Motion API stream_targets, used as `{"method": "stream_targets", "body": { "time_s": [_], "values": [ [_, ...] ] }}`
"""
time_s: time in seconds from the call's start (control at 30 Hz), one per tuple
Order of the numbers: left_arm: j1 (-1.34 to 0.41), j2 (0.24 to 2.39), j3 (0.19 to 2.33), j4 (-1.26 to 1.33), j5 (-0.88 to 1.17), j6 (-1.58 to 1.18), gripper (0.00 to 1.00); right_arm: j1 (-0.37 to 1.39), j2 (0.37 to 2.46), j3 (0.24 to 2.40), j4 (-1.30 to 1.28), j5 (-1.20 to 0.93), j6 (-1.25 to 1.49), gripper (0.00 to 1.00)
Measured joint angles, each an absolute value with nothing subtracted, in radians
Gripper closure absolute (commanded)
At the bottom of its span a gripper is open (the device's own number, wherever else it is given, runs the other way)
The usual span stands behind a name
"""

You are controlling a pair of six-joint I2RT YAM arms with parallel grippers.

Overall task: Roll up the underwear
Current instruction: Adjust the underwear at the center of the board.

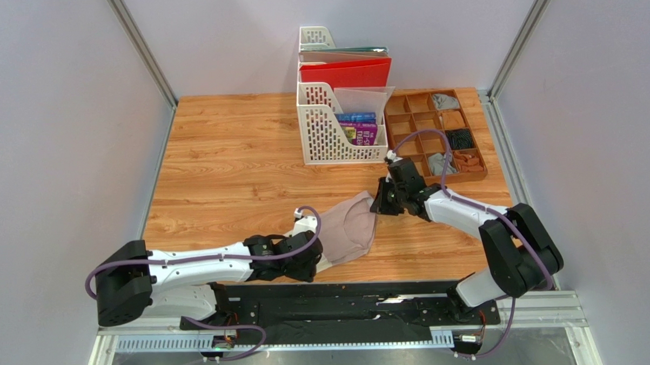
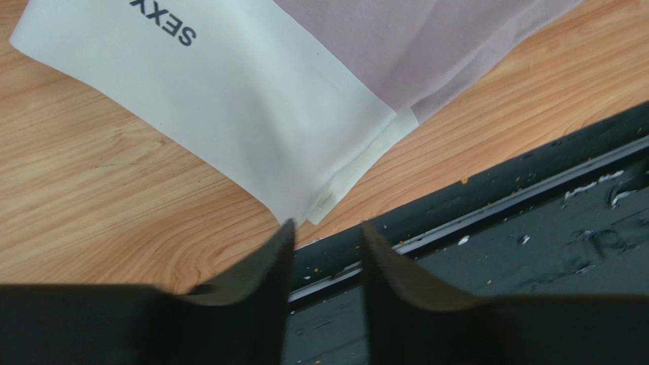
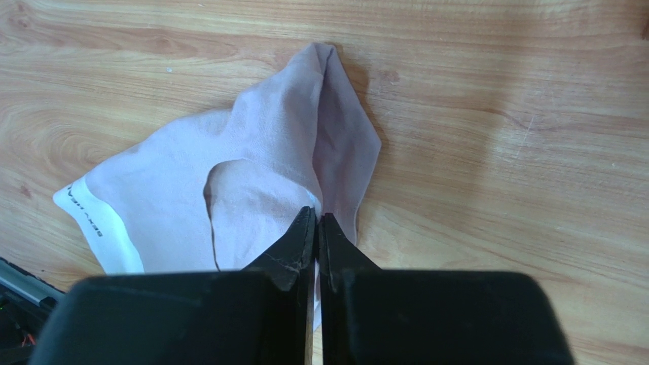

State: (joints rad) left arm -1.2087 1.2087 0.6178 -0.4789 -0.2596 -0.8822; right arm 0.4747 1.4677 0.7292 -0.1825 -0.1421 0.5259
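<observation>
Starting on my left side, my left gripper (image 2: 324, 228) stands with its jaws parted: there is a plain gap between the two dark fingers and nothing in it. Its tips sit just short of a corner of the cream edge band of the underwear (image 1: 350, 228), and I cannot tell whether they touch it. The pale pinkish-beige garment lies on the table (image 1: 238, 153) close to the near edge, between my two arms, with the lettered band towards my left. On the right, my right gripper (image 3: 317, 217) has its fingers pressed together on a thin fold at the cloth's edge. A raised ridge of cloth runs away from the tips to a point.
</observation>
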Motion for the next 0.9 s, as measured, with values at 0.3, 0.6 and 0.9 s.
{"method": "stream_targets", "body": {
  "time_s": [0.3,0.6,0.9],
  "values": [
    [-1.21,1.089,0.614,-0.475,-0.226,-0.868,0.29,0.475,1.46,0.728,-0.214,-0.128,0.502,0.52],
    [-1.203,1.246,0.677,-0.394,-0.249,-0.861,0.3,0.476,1.27,0.757,-0.318,-0.103,0.492,0.68],
    [-1.203,1.361,0.679,-0.295,-0.24,-0.878,0.31,0.476,1.431,0.906,-0.242,-0.181,0.497,0.78]
  ]
}}
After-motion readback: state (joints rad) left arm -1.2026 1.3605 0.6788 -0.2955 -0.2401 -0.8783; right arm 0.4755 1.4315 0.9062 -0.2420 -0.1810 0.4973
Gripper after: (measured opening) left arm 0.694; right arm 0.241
